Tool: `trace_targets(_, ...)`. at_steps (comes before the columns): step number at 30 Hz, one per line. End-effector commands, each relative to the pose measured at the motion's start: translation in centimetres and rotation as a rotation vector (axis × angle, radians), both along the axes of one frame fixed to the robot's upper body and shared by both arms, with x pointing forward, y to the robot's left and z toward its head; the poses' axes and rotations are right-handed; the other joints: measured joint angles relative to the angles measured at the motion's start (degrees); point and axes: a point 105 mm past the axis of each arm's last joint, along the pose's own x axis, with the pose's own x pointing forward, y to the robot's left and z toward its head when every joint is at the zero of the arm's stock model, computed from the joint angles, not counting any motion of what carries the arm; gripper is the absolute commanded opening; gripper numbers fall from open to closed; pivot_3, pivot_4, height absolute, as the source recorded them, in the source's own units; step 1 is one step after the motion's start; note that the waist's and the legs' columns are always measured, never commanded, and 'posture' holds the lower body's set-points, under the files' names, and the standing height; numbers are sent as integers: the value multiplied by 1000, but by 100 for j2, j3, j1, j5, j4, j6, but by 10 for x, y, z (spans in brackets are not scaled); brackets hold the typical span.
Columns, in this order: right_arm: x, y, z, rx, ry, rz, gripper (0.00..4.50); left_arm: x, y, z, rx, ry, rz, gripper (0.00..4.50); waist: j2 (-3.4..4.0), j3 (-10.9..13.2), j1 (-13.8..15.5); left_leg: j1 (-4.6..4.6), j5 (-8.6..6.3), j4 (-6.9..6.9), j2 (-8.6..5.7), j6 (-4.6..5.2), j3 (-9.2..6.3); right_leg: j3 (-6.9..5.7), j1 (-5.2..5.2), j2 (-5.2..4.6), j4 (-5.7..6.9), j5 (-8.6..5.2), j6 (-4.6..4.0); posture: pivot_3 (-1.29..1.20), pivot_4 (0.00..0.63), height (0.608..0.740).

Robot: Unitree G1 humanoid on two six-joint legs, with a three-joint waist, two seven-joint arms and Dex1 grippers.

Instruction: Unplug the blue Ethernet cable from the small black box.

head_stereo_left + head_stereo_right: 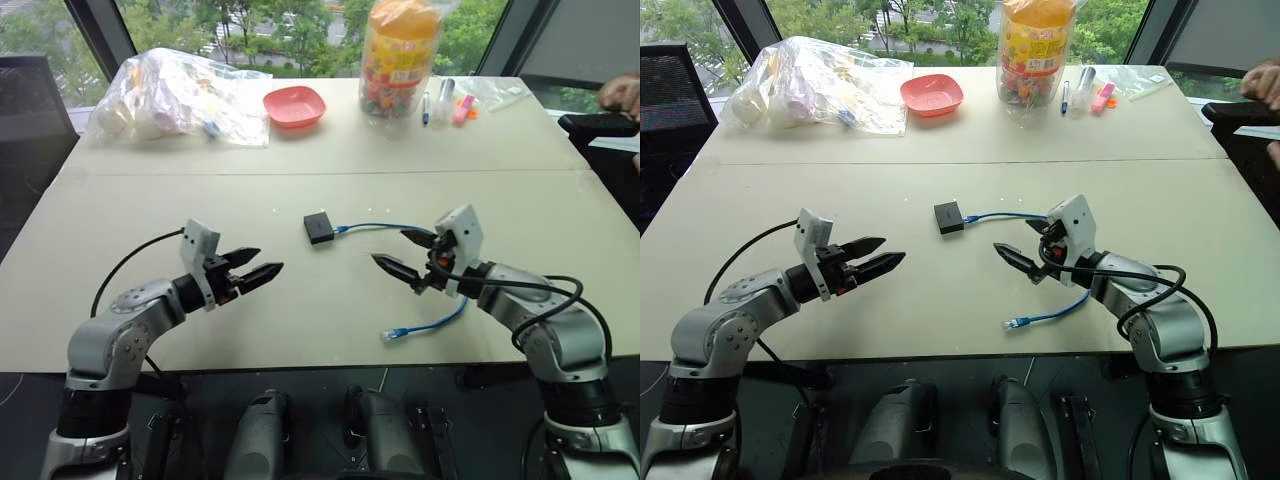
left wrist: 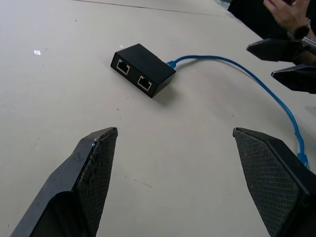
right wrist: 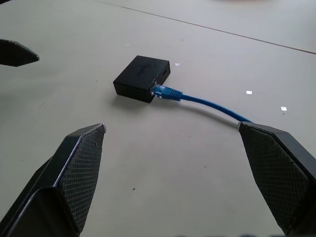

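- Left eye view: blue Ethernet cable sits plugged into the small black box on the table.
- Left gripper and right gripper hover spread wide, grasping nothing.

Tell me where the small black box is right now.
The small black box lies flat near the table's centre, between and just beyond both grippers, with the blue Ethernet cable plugged into its right side.
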Motion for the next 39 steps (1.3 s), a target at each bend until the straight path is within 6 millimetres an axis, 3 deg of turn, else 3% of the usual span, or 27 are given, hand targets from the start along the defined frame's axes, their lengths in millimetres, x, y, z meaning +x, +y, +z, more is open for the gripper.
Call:
trace_targets(1,1,5,9,5,-48,20,4500,-3,-4,10,-2,-51,-21,3878,0,0,0,0,0,0,0,0,0,0,0,0,0,0,0,0,150,740)
trace_targets(15,5,4,8,-14,-66,10,4500,6,0,16,-1,-69,-1,3878,0,0,3,0,0,0,-1,0,0,0,0,-1,3,0,0,0,150,740)
trace_targets(19,14,20,2,-141,-88,176,4500,19,11,23,79,-112,-10,3878,0,1,-19,2,0,2,0,0,2,-1,-1,3,3,0,0,0,150,740)
trace_targets(22,35,32,2,-200,-110,249,4500,23,19,24,141,-114,-48,3878,0,1,-45,5,1,2,2,0,3,-2,-2,5,4,0,0,0,150,740)
trace_targets(25,72,42,4,-216,-124,261,4500,19,27,32,163,-108,-108,3878,0,5,-137,1,9,3,1,14,10,0,-9,5,9,1,-1,0,150,740)
trace_targets(29,106,49,-4,-281,-103,243,4500,28,36,45,163,-150,-62,3878,-6,7,-139,0,12,0,-16,19,6,1,-12,3,29,3,-3,0,150,740)
trace_targets(35,108,58,-36,-461,-11,310,4500,15,33,38,144,-147,-24,3878,-5,6,-172,3,10,-8,-36,24,11,14,-10,-10,36,16,21,0,150,740)
trace_targets(39,106,62,-31,-445,4,351,4500,5,40,35,133,-137,37,3878,-7,5,-182,19,10,-5,-37,23,11,20,1,-12,47,8,31,0,150,740)
